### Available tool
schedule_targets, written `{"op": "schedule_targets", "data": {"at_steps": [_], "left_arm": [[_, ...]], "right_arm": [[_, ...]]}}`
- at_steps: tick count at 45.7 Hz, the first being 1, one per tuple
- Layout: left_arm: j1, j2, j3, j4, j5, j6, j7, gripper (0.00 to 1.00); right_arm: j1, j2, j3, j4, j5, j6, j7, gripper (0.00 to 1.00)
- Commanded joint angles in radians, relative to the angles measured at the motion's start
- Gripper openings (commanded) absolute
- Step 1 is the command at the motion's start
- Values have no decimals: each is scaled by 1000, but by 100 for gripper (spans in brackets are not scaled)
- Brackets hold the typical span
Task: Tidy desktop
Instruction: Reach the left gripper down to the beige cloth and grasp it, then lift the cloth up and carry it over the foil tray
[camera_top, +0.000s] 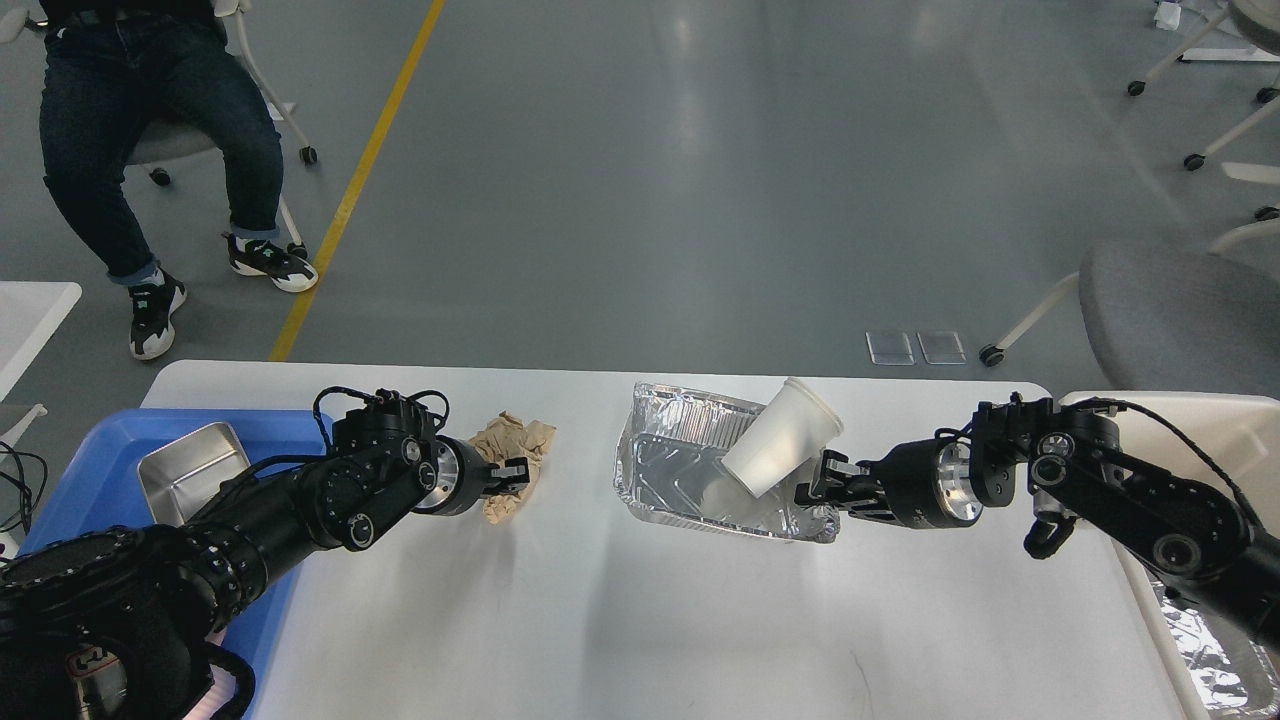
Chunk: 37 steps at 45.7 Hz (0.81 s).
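The white desktop (640, 620) holds a crumpled brown paper (520, 440) left of centre and a foil tray (690, 470) right of centre. A white paper cup (780, 450) lies tilted in the foil tray, leaning on its right rim. My left gripper (510, 474) has its fingertips at the near side of the paper; how its fingers stand is unclear. My right gripper (818, 488) comes in from the right and is shut on the foil tray's right rim, just below the cup.
A blue tray (80, 450) with a small metal tin (190, 480) sits at the desktop's left edge. A beige bin (1220, 440) with foil in it stands at the right. A grey chair (1180, 310) and a seated person (150, 130) are beyond the table.
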Motion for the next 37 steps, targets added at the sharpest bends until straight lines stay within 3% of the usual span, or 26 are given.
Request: {"op": "schedule_targets", "data": {"at_steps": [1, 9, 24, 31, 37], "left_arm": [[-7, -6, 0, -3, 0, -19, 19, 0], [-34, 23, -4, -12, -6, -59, 8, 0], [-129, 196, -15, -66, -116, -162, -30, 0], [-179, 334, -20, -113, -216, -217, -40, 0], [-197, 541, -40, -249, -340, -303, -64, 0]], "right_arm": [[-3, -1, 1, 1, 0, 0, -1, 0], [-5, -1, 1, 1, 0, -1, -1, 0], [-5, -1, 7, -1, 0, -1, 0, 0], [-5, -1, 7, 1, 0, -1, 0, 0], [-5, -1, 9, -1, 0, -1, 0, 0]]}}
